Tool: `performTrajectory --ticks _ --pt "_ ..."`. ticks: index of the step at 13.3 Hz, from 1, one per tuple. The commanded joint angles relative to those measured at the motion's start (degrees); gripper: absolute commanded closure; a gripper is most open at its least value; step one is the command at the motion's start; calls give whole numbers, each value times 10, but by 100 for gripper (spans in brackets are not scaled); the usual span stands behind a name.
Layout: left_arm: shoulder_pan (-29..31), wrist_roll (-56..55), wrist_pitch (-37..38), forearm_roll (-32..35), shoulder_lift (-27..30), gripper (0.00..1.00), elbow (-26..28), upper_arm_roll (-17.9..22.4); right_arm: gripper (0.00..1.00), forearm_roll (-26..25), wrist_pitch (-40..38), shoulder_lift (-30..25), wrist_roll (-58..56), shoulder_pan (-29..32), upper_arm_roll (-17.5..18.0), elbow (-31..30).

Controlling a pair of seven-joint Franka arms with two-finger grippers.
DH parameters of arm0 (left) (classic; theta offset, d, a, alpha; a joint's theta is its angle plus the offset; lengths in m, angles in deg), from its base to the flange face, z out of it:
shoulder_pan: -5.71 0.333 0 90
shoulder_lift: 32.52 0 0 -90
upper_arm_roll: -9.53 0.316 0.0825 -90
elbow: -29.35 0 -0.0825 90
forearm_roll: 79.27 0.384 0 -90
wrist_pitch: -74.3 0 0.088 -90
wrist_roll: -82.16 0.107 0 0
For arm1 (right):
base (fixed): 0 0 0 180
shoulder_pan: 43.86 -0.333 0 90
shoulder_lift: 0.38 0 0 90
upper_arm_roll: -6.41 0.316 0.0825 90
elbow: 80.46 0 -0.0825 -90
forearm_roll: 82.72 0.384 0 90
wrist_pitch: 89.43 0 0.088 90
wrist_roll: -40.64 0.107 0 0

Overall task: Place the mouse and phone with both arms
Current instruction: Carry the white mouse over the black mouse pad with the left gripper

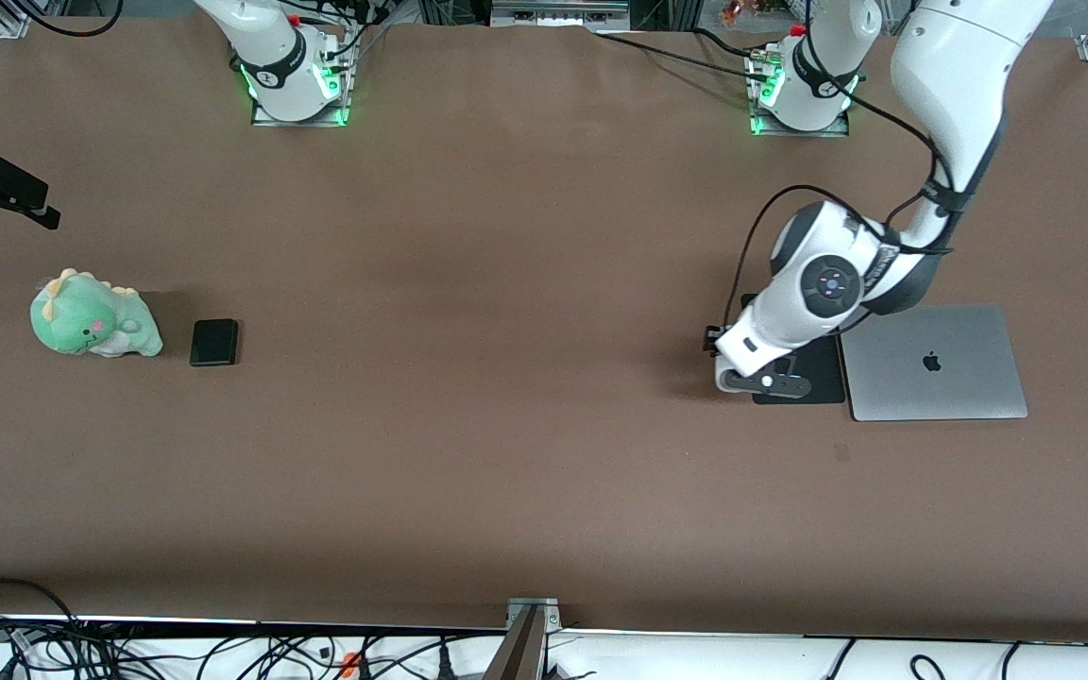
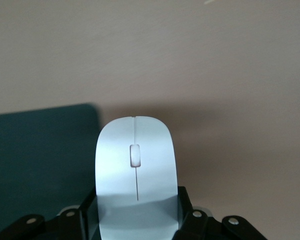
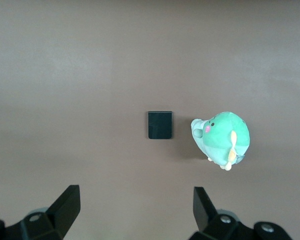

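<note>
The front view looks down from high across the table, facing both arm bases. The left wrist view sits close above the mouse at the mouse pad edge. The right wrist view looks straight down from higher up on the phone and plush dinosaur, both also in the front view.
</note>
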Motion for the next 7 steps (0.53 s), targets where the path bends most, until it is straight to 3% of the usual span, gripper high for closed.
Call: performTrajectory --ticks 1,4,7 --pt "52 57 -48 15 51 71 86 -9 0 -3 -10 6 -3 -3 0 17" --pt "124 155 -80 15 33 71 106 -9 0 -2 -11 6 -2 -3 3 13" --pt "135 157 -80 14 22 68 111 -9 0 -2 -12 6 -3 -3 3 13"
